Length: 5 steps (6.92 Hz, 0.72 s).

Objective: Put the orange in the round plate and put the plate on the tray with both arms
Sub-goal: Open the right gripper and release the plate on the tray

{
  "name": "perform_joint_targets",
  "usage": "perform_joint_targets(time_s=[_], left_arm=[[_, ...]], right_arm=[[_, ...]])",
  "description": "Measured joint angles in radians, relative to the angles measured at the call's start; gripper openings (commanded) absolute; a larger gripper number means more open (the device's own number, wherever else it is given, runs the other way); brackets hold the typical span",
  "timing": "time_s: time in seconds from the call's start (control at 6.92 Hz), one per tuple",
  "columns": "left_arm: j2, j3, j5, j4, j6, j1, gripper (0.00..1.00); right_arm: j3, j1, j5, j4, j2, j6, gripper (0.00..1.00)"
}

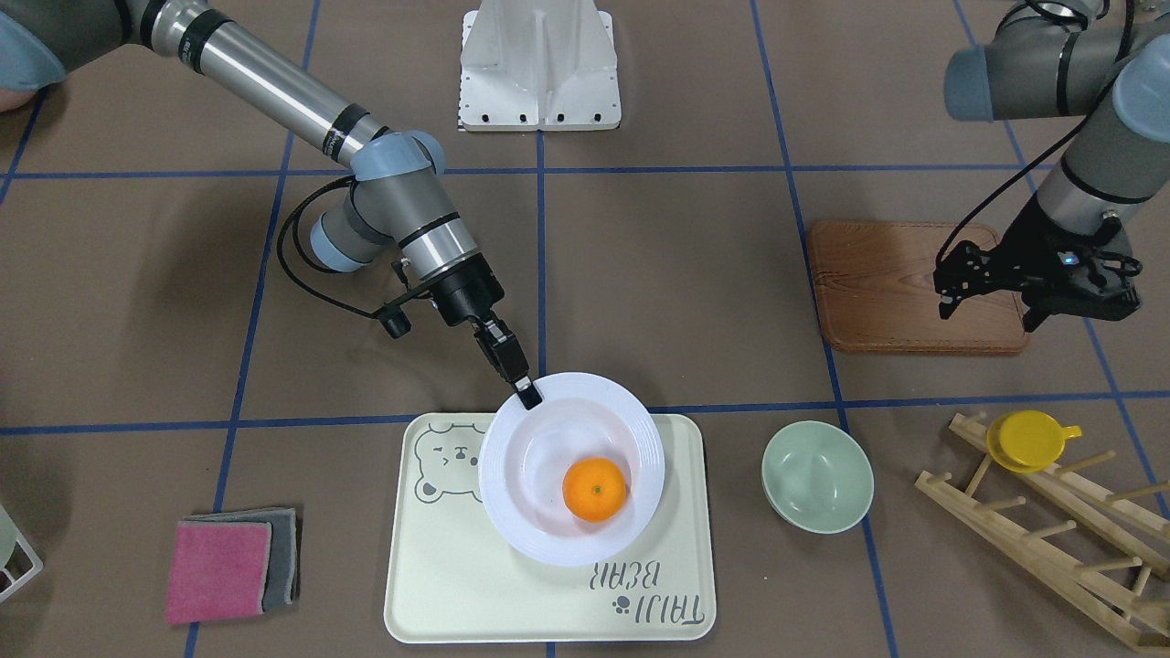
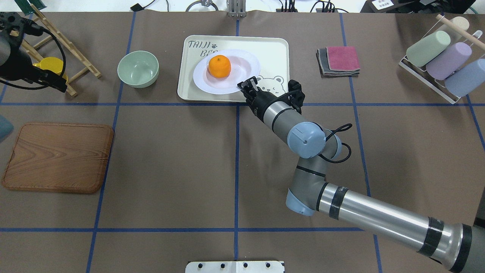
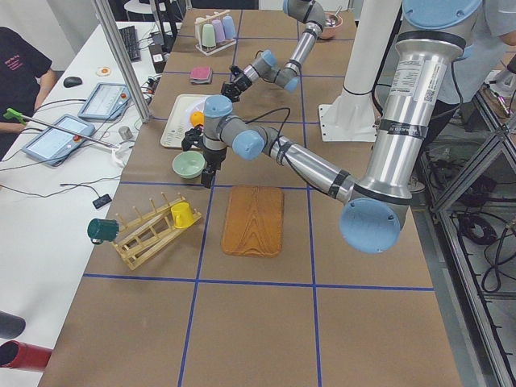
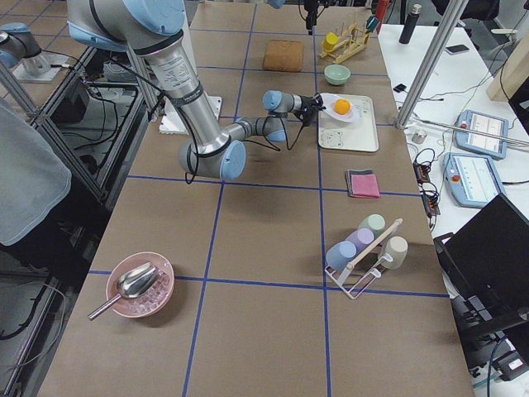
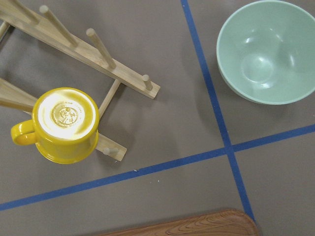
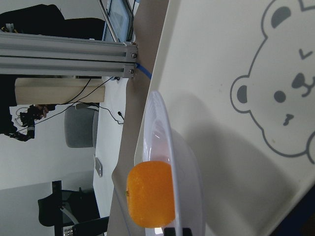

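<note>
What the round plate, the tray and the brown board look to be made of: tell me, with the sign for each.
The round plate: glossy white, likely glazed ceramic or melamine; soft highlights on its ridged rim. The tray: matte cream, probably plastic; smooth rounded corners, printed grey bear. The board: wood or a wood-look surface, satin; grain lines show.
</note>
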Motion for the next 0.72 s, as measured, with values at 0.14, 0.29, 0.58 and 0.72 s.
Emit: perform_joint_targets(time_s=[0.14,0.29,0.58,0.72], left_arm=[[0.002,0.001,-0.001,-0.004,0.003,-0.004,0.97],[0.003,0.0,-0.001,-0.005,0.004,-0.005,0.97],[0.003,0.0,-0.004,-0.006,0.004,-0.014,0.97],[0.004,0.0,-0.005,-0.006,0.004,-0.017,0.97]], right_arm=[[-0.002,-0.001,-0.01,-0.037,0.006,0.001,0.63],[-0.001,-0.001,-0.016,-0.073,0.011,0.001,1.0],[0.007,0.003,0.003,-0.124,0.016,-0.065,1.0],[0.024,0.008,0.052,-0.158,0.012,-0.163,1.0]])
